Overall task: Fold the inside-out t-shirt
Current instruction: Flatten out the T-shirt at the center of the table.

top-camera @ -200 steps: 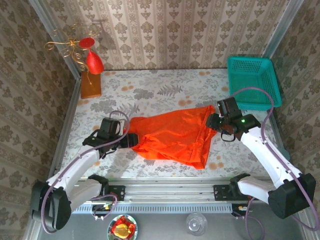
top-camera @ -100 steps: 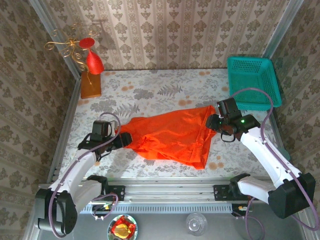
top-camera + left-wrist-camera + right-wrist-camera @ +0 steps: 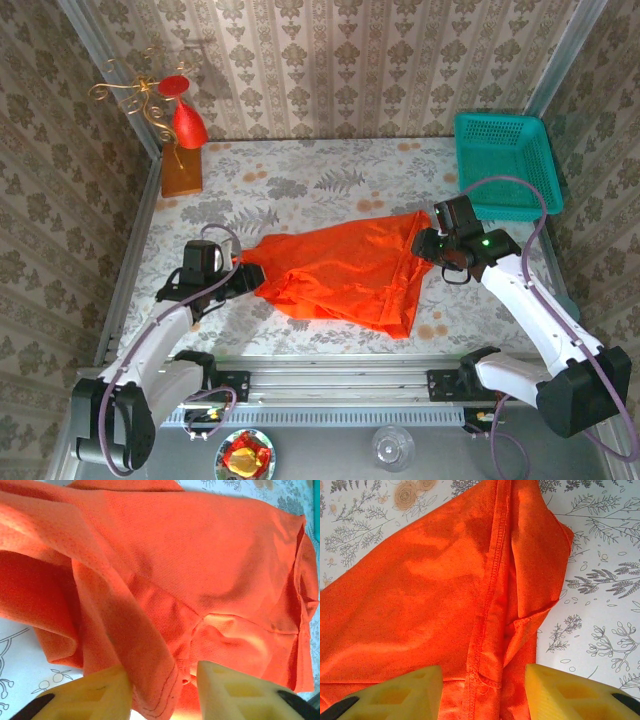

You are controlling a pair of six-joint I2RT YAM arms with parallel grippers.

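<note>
Sprawling on the floral worktop [image 3: 320, 170] lies one inside-out t-shirt [image 3: 340, 275], two grippers flanking it: left gripper [image 3: 250, 278], jaws straddling a fold, pinching or not I cannot tell; right gripper [image 3: 428, 245], jaws spread over its corner. Wallpapered walls [image 3: 350, 60] surround.

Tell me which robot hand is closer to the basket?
Right. The right gripper is close beside the teal basket; the left gripper is across the t-shirt, at its left edge.

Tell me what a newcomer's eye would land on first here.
The bright orange-red t-shirt, spread wrinkled across the middle of the floral table, grabs attention first. A claw sits at each end: the left claw at its left edge, the right claw at its far right corner. A teal basket stands at the table's far right corner.
</note>
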